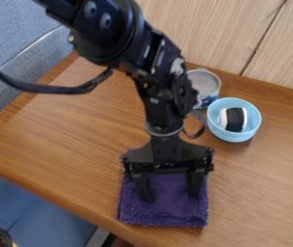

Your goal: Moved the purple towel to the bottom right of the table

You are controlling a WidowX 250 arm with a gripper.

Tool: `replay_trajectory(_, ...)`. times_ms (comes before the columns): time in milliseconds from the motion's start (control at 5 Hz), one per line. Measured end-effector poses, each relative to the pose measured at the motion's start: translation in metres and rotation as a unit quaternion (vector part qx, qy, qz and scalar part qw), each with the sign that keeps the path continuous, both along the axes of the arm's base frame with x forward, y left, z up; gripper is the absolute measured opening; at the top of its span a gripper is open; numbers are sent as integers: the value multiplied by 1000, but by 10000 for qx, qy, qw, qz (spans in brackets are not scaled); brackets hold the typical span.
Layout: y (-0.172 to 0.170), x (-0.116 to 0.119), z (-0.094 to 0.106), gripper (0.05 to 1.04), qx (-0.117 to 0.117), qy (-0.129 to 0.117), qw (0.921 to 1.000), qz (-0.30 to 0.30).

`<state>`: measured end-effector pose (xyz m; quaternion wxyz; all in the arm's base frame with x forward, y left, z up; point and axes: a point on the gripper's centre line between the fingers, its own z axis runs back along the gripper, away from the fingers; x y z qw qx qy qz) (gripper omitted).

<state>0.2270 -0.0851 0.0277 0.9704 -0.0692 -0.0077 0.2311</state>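
While your arm (165,96) is slanting down from the top left, your gripper (169,197) is hanging over the purple towel (171,214), its two fingers standing wide apart and gripping nothing. You are seeing the towel lying flat at the lower middle of the view, its lower left corner sitting near the edge of the wooden table (65,164). Farther back, a light blue bowl (237,136) is holding a black-and-white thing (233,119), just beside a cup (204,83).
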Motion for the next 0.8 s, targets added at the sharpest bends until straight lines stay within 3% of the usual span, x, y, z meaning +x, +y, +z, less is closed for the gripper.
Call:
replay_trajectory(600, -18, 19, 76, 999, -356, -1267, 9898, -552)
replay_trajectory(800, -19, 19, 77, 999, -350, -1294, 9893, -576)
